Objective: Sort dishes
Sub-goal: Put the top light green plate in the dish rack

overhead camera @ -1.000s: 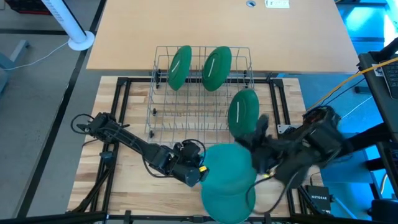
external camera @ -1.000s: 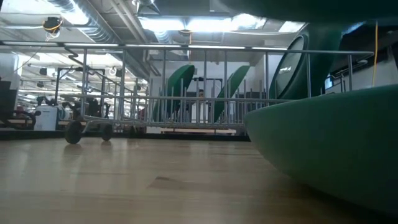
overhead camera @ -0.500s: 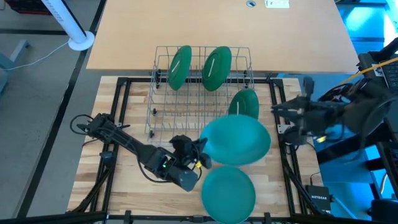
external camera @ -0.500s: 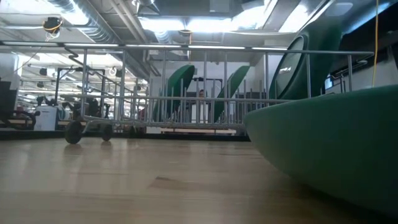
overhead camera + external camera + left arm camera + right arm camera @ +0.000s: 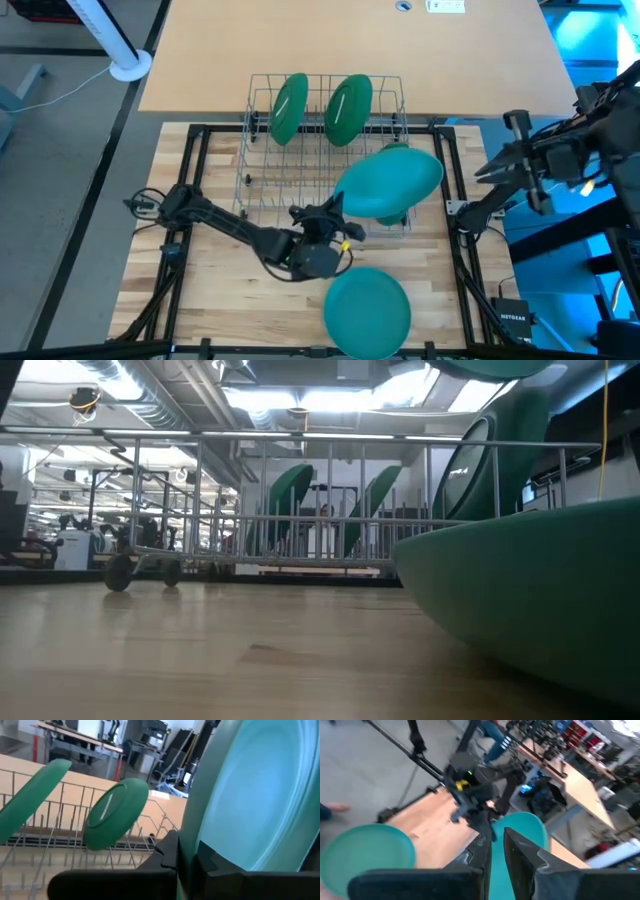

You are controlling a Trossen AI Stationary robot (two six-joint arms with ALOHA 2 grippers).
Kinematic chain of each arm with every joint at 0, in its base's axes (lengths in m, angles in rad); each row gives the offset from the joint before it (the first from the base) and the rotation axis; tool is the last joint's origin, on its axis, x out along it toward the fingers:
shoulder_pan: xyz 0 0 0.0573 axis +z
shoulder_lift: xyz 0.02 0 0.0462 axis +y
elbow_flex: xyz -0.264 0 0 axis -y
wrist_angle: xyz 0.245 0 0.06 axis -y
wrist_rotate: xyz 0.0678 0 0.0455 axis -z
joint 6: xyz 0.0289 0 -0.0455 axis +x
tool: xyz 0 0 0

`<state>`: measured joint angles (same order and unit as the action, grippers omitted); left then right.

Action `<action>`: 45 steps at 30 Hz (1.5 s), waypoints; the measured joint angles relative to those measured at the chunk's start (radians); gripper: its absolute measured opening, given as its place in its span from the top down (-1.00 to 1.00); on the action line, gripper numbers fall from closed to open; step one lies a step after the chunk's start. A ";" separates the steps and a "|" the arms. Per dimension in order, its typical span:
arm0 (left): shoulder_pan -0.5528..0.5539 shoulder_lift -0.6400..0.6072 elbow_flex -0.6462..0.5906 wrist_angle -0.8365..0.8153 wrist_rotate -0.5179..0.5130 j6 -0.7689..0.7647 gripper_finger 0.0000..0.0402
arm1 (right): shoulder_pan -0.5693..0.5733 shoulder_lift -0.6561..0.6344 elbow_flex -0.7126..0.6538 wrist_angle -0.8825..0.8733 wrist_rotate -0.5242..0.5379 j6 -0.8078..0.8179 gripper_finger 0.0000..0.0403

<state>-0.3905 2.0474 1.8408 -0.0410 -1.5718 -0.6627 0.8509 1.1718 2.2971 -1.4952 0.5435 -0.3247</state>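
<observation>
High view showed your left jaws (image 5: 338, 213), pinching the teal plate (image 5: 390, 183), had carried it to the rack (image 5: 322, 150) while the right jaws (image 5: 512, 150), nearly pressed together and empty, withdrew past the worktop's right edge.

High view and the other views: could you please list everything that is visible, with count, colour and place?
wire rack: one, silver, middle of the table
standing plates: three, dark green, upright in the rack; two at its far side, one at its right side, mostly hidden
lifted plate: one, teal, held tilted above the rack's near right corner
flat plate: one, teal, lying on the table near its front edge
table: one, light wood with a black frame
board: one, pale brown, beyond the rack
white tube: one, far left corner
left gripper: shut on the lifted plate's edge
right gripper: off the table's right side, holding nothing
</observation>
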 joint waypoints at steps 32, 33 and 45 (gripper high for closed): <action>0.023 -0.059 0.175 0.215 0.000 0.819 1.00 | 0.000 -0.140 0.000 -0.077 -0.090 0.003 0.72; 0.023 -0.062 0.185 0.216 0.000 0.856 1.00 | 0.000 -0.140 0.000 -0.077 -0.091 0.003 0.72; 0.002 -0.066 0.323 0.216 0.000 1.290 1.00 | 0.000 -0.140 -0.002 -0.076 -0.089 0.003 0.72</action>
<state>-0.3889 1.9812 2.1635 0.1753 -1.5715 0.6269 0.8505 1.0317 2.2955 -1.5711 0.4543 -0.3222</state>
